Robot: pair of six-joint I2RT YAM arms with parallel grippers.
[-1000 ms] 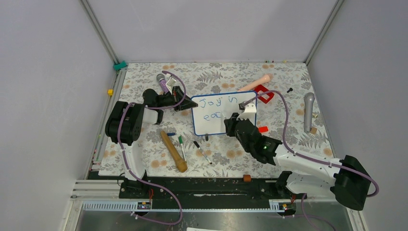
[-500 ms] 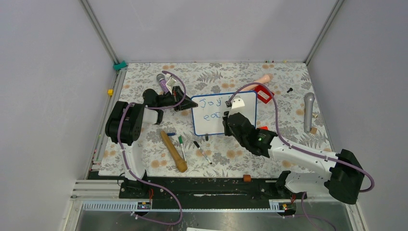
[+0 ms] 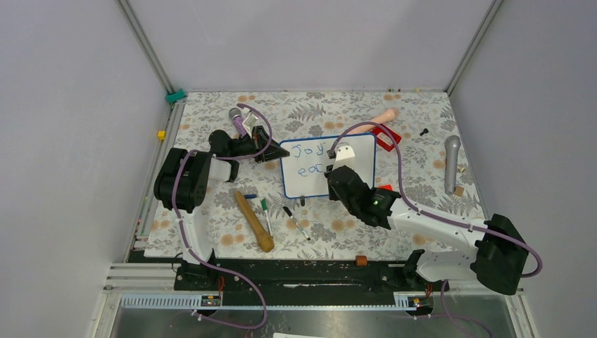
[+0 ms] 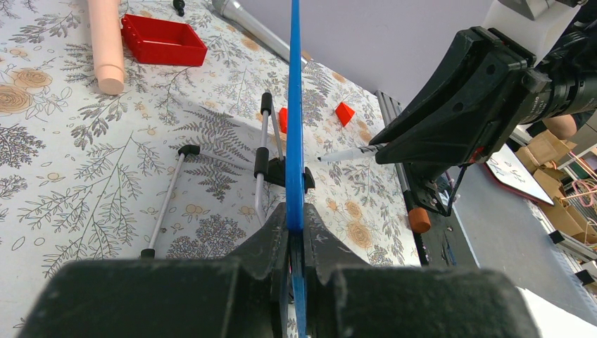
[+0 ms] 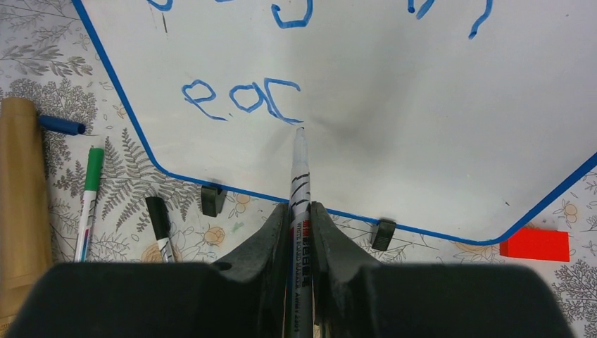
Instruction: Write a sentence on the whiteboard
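light: bright, even | whiteboard (image 5: pixel 436 113) — faint grey shadow | wrist-view foreground: blurred

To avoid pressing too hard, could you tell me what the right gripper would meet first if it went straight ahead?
Probably the whiteboard: the marker in the right gripper points at its surface beside the sentence; contact unclear.

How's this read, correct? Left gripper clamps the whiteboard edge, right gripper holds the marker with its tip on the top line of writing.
One slip: the marker tip is at the second line of the sentence, just after "eac", not the top line; the right wrist view shows it. Otherwise yes: left gripper clamps the whiteboard edge, right gripper holds the marker.
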